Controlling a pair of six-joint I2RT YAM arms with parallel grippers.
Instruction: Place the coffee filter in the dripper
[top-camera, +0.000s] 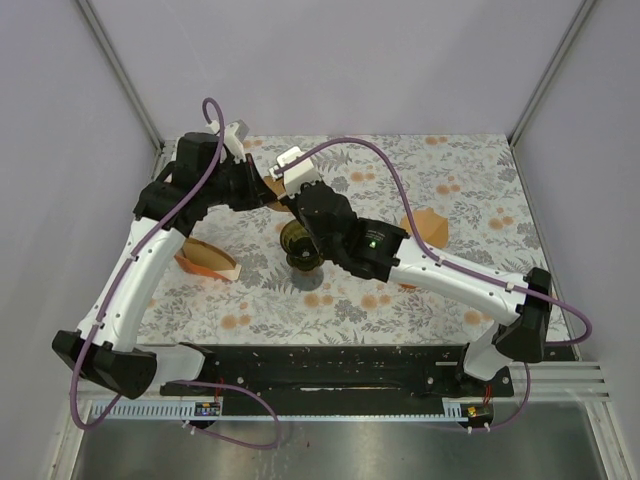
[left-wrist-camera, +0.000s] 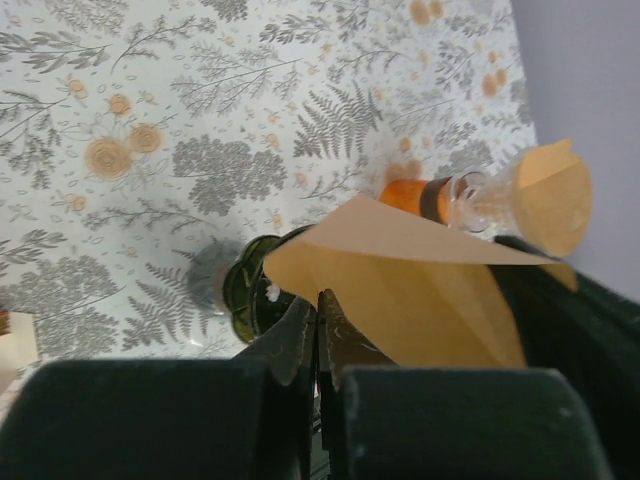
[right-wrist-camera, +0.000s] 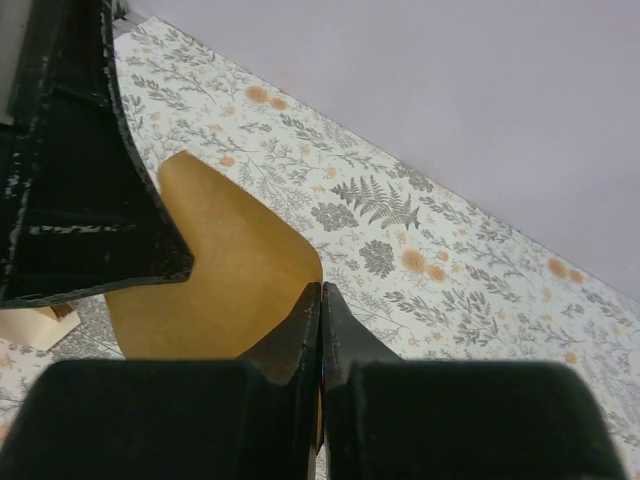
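A brown paper coffee filter (top-camera: 272, 188) hangs in the air between my two grippers, behind the dark green glass dripper (top-camera: 302, 247), which stands on a clear glass vessel on the floral tablecloth. My left gripper (top-camera: 262, 187) is shut on the filter's edge; in the left wrist view the filter (left-wrist-camera: 420, 290) fans out to the right of the gripper (left-wrist-camera: 320, 300), with the dripper (left-wrist-camera: 248, 290) just below. My right gripper (top-camera: 284, 193) is shut on the opposite side of the filter (right-wrist-camera: 230, 270), as the right wrist view (right-wrist-camera: 320, 295) shows. The left gripper's black fingers (right-wrist-camera: 80, 180) show there at upper left.
A holder with spare filters (top-camera: 208, 260) lies left of the dripper. Another brown filter (top-camera: 428, 226) lies at the right; the left wrist view shows it on a clear glass piece with an orange band (left-wrist-camera: 470, 200). Grey walls enclose the table.
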